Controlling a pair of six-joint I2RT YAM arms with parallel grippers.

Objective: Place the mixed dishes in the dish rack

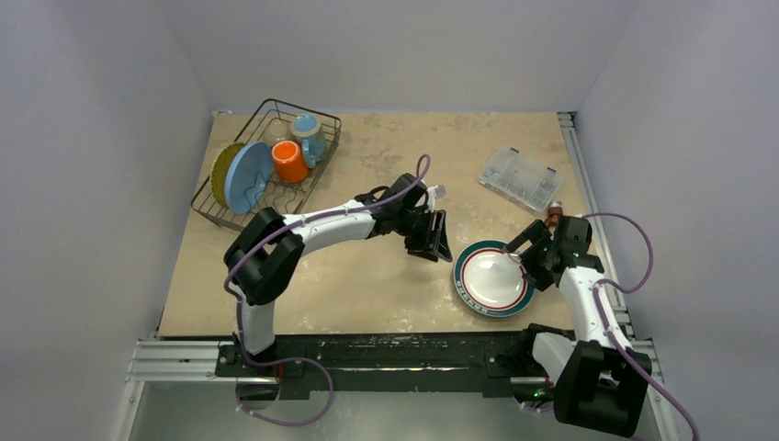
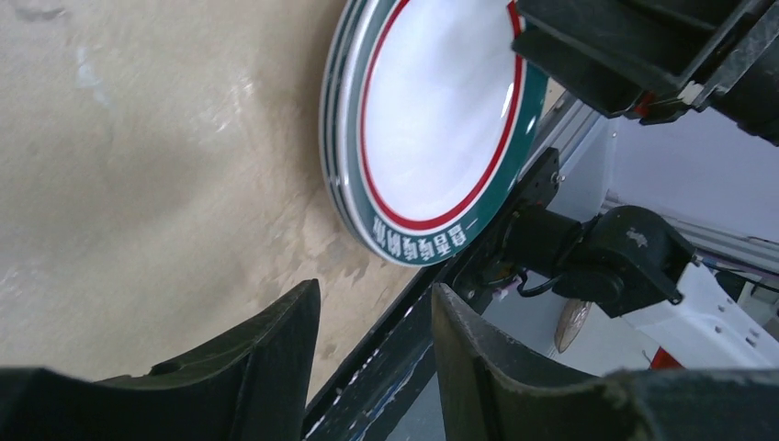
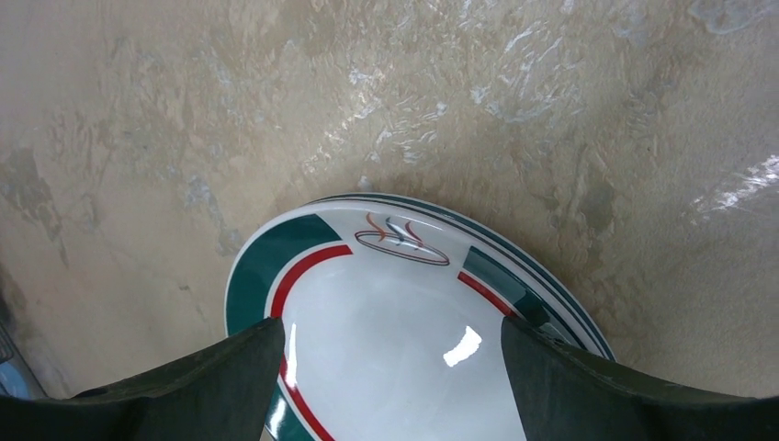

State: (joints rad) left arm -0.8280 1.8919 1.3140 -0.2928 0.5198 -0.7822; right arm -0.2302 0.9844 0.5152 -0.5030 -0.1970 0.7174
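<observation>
Closest to the lens, the right gripper fills the bottom of its own wrist view. Its jaws are spread wide to either side of the white teal-rimmed plate, hanging over the plate's far right edge and holding nothing. The plate lies flat on the counter at the right front, well apart from the dish rack at the far left. In both wrist views a second rim line shows under it, so it may be sitting on another plate, though I cannot tell which one.

The left gripper hangs over the middle of the counter, just left of that plate and turned toward it. Its jaws are partly apart with only bare counter between them.

Most of the loading looks done. The yellow woven plate and the blue plate stand on edge side by side at the rack's left end. The orange cup and the blue mug sit beside them, toward the rack's far end. I cannot pick out a cream cup.

What remains, as I judge it, is the plate on the counter and whatever lies under it. The clear plastic box at the far right is not part of the job.
</observation>
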